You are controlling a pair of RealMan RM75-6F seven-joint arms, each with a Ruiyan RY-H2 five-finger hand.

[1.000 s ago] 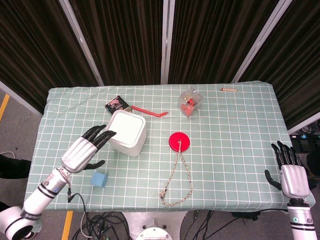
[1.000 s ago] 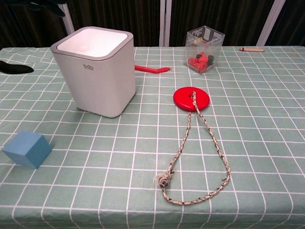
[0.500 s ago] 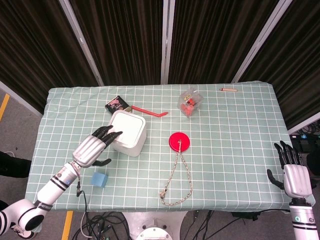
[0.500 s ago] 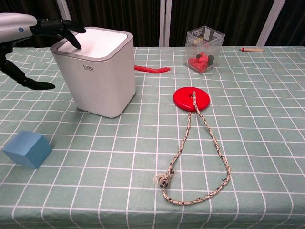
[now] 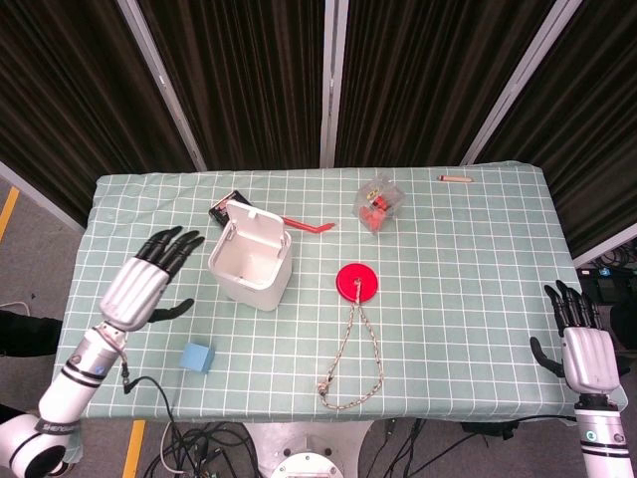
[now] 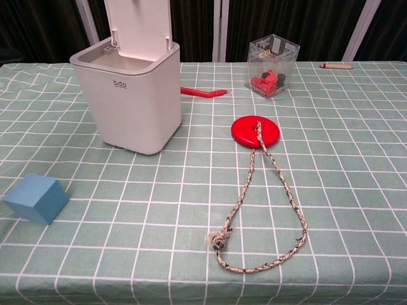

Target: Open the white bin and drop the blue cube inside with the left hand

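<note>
The white bin [image 5: 251,263] [image 6: 130,101] stands left of the table's middle with its lid [image 5: 255,215] [image 6: 140,25] swung up at the back, so the inside shows. A blue cube [image 5: 197,358] [image 6: 36,199] lies on the cloth near the front edge, in front of and left of the bin. My left hand [image 5: 149,282] hovers left of the bin with fingers spread, holding nothing; the chest view does not show it. At the table's front right corner my right hand [image 5: 580,344] is open and empty.
A red disc [image 5: 356,282] [image 6: 255,131] with a looped rope [image 5: 350,363] [image 6: 267,210] lies right of the bin. Behind are a red stick [image 5: 297,221] [image 6: 202,92], a dark card [image 5: 231,208], a clear box of red parts [image 5: 378,202] [image 6: 273,64] and a pencil [image 5: 455,178] [image 6: 336,65].
The bin's lid has sprung open and now stands upright. My left hand has pulled back off the lid to the left. The right hand stays put.
</note>
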